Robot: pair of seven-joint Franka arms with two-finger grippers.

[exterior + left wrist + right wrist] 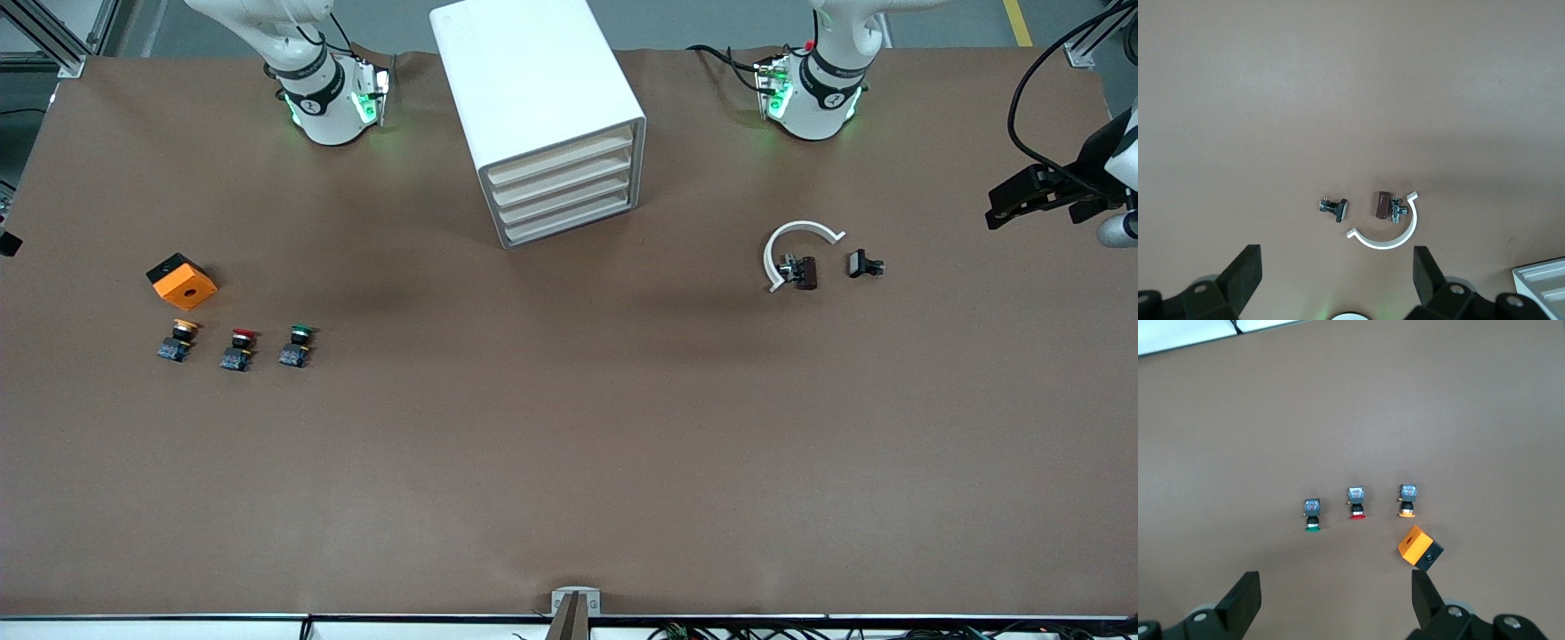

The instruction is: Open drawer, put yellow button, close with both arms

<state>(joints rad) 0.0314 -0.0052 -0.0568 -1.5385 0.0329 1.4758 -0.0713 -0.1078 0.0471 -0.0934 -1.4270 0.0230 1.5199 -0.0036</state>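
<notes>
I see both grippers, left gripper (1337, 283) and right gripper (1336, 603), spread wide, holding nothing. The yellow button (178, 340) looks light, rigid and slippery-capped; I'd pinch its black barrel.

The drawer (562, 161) sits shut; the yellow button (178, 340) lies nearer the camera than the orange cube (181, 282)

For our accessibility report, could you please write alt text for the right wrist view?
Three small push-buttons lie in a row on the brown table: the green button, the red button and the yellow button, with an orange cube beside the yellow one. The right claw hangs open above them, holding nothing.
</notes>
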